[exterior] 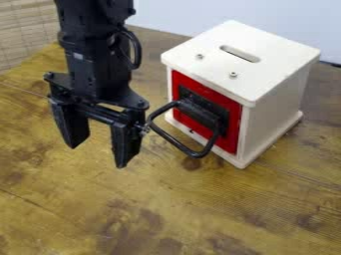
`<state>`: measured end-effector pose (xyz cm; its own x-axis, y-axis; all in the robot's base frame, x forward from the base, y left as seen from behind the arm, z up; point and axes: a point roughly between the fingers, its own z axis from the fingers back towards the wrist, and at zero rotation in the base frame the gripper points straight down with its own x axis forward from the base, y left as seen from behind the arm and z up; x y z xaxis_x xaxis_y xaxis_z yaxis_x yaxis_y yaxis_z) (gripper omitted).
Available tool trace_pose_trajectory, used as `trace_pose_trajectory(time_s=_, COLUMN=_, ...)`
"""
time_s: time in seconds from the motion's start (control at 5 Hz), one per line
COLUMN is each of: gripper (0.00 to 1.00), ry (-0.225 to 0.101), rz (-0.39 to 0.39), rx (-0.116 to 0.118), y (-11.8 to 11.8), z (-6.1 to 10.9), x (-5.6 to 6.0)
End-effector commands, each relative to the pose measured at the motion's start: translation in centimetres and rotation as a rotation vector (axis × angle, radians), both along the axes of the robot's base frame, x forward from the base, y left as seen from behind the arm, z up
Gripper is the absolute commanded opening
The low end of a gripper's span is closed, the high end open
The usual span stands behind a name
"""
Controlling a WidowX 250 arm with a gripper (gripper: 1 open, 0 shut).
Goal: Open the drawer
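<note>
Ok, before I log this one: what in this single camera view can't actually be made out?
- Contact: whether the black gripper touches the big black rectangular loop handle; one finger overlaps the loop's near end.
- Red-fronted drawer: whether it is pulled out slightly, oblique angle and blur.
- Small white cube-shaped box: back and far side, hidden by its own body.
- Robot arm: upper part cut off by the top edge.

Red-fronted drawer (210, 112) sits in a white cube box at right; its black loop handle (181, 131) juts toward the near-left.
</note>
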<state>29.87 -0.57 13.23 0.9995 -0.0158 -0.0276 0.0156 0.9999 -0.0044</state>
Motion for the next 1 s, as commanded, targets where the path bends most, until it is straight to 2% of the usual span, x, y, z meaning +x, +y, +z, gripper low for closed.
trace_pose_trajectory(time_s=0.0, gripper=1.00, ry=0.011, rz=0.046, rx=0.002, y=1.0, z=-0.5, x=0.9)
trace_pose_trajectory(time_s=0.2, gripper=0.00, ry=0.021, rz=0.073, rx=0.003, y=0.3, z=-0.8, x=1.0)
trace_pose_trajectory(time_s=0.4, gripper=1.00, ry=-0.025, rz=0.234, rx=-0.001, y=-0.6, z=-1.4, x=3.0)
trace_pose_trajectory(time_s=0.6, gripper=1.00, ry=-0.014, rz=0.241, rx=0.002, y=0.0, z=-1.7, x=3.3)
trace_pose_trajectory(time_s=0.8, gripper=1.00, ry=-0.033, rz=0.339, rx=0.000, y=0.4, z=-2.1, x=4.5)
